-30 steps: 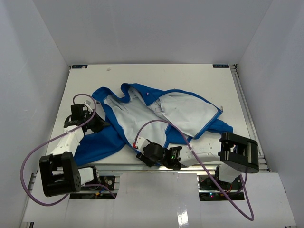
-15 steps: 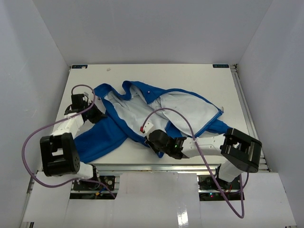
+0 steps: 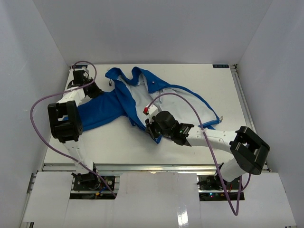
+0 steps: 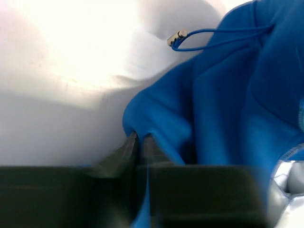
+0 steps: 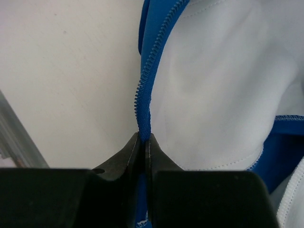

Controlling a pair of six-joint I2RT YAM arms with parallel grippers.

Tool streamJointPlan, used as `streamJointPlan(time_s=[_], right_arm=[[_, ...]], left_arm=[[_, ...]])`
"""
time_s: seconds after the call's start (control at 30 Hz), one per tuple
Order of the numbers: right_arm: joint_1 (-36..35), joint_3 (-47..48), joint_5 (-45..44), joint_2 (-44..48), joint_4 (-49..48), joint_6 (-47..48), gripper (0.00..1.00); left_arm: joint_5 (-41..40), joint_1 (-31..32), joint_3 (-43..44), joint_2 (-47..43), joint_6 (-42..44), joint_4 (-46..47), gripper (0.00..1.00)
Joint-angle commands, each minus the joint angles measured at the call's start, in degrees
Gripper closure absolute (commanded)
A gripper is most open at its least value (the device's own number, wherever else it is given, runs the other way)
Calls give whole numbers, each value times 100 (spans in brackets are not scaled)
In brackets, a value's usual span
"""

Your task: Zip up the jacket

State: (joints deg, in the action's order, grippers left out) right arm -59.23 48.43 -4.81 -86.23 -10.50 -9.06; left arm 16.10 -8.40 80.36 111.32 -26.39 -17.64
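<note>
Right wrist: jacket (image 5: 209,95) between fingertips (image 5: 129,153)

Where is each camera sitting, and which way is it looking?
Top camera: above and behind the arms, looking down at the table, the jacket and both arms.
Left wrist camera: on the left arm, looking along the left gripper, shut on blue cloth; a cord toggle lies beyond.
Right wrist camera: on the right arm, looking along the right gripper, shut on the zipper edge beside the white lining.
Shared: all three show the jacket; the top view shows both pinch spots too.
</note>
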Motion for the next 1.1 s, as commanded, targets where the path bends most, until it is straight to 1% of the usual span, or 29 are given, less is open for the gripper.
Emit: streamJointPlan(time_s=[0.0, 0.07, 0.13, 0.2, 0.27, 0.3, 0.33, 0.4, 0.43, 0.5, 0.57, 0.63, 0.7, 0.8, 0.87, 0.97, 1.03, 1.07], right_arm=[[168, 304, 1196, -143, -179, -262, 92], [246, 333, 1353, -236, -242, -360, 92], [404, 336, 1691, -287, -347, -527, 92], [575, 250, 2204, -271, -675, -745, 92], [770, 81, 2369, -262, -872, -1076, 92], [854, -25, 2422, -255, -1022, -1183, 92], [881, -92, 2444, -248, -1104, -1340, 92], [903, -295, 2560, -229, -1600, -1609, 92], [905, -408, 2622, -241, -1656, -1753, 92], [926, -695, 2834, -344, -2313, -2111, 92], [958, -953, 3040, -475, -2924, -2483, 92], [993, -1208, 3190, -588, -3610, -2894, 92], [1042, -1353, 3278, -730, -4017, -3313, 92], [1114, -1508, 3309, -848, -4430, -3596, 92], [1174, -1546, 3333, -851, -4474, -3651, 92], [1251, -1613, 3334, -804, -4478, -3597, 92], [1281, -1634, 3313, -766, -4463, -3570, 89], [1290, -1639, 3304, -749, -4450, -3553, 86]], left_arm=[[-54, -12, 555, 202, 141, 163, 66], [-108, -12, 577, 143, 38, -3, 60], [-293, -13, 572, -96, -44, -215, 53], [-456, -12, 456, -423, -228, -303, 43], [-736, -12, 202, -982, -347, -371, 34], [-835, -5, 111, -1344, -408, -372, 33], [-859, -3, -50, -1554, -419, -372, 32], [-761, 20, -321, -1944, -435, -387, 32], [-671, 44, -437, -2109, -437, -396, 32], [-395, 206, -781, -2612, -515, -412, 32], [-498, 586, -1264, -3004, -569, -292, 32], [-795, 1187, -1662, -3211, -583, -192, 32], [-902, 1723, -2100, -3343, -695, -17, 32], [-865, 2145, -2688, -3574, -990, 337, 32], [-912, 2337, -2876, -3678, -1060, 690, 32], [-1026, 2526, -3006, -3665, -1024, 798, 33], [-1047, 2648, -3127, -3614, -1009, 908, 34], [-1025, 2704, -3192, -3576, -1008, 975, 34]])
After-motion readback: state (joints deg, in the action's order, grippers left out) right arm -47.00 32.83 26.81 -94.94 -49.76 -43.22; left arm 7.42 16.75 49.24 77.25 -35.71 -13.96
